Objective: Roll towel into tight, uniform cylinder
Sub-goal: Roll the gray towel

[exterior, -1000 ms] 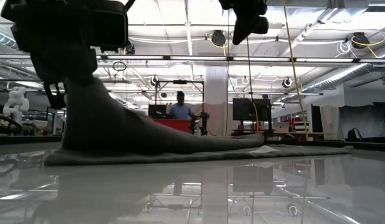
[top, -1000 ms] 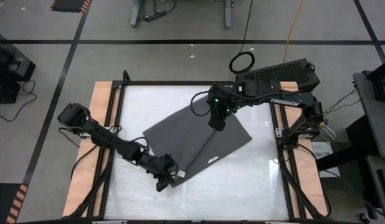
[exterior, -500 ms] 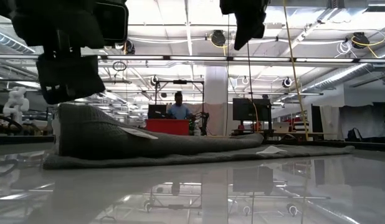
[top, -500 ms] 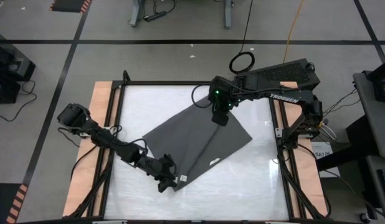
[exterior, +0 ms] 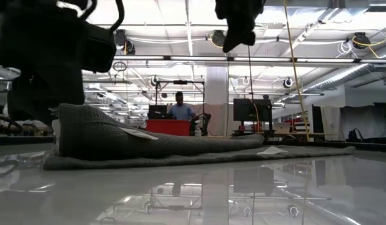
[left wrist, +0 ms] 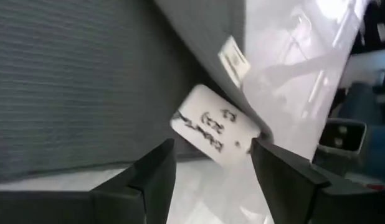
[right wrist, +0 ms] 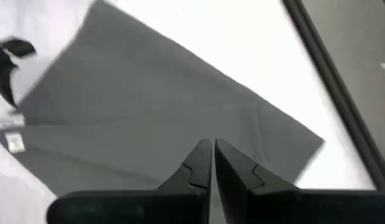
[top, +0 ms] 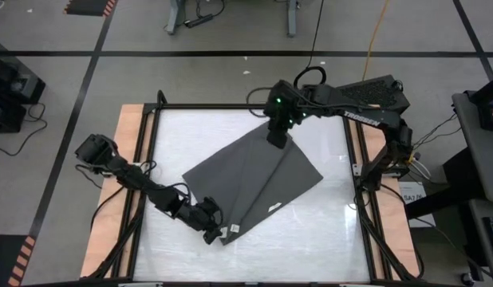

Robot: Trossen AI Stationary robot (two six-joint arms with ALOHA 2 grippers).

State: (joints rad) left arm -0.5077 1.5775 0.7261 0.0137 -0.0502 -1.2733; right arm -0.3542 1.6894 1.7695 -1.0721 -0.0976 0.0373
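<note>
Towel, soft and limp, lay folded flat and askew mid-table; a corner near its white tag looked the best hold. Left gripper stood spread and empty at that corner; right gripper, pressed together, hung above the far corner.

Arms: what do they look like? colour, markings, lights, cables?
Both arms are matte black and jointed. The right arm carries white TROSSEN lettering and a green light near its wrist. Black cables trail along the left arm. Each tool has two black tapered fingers.
</note>
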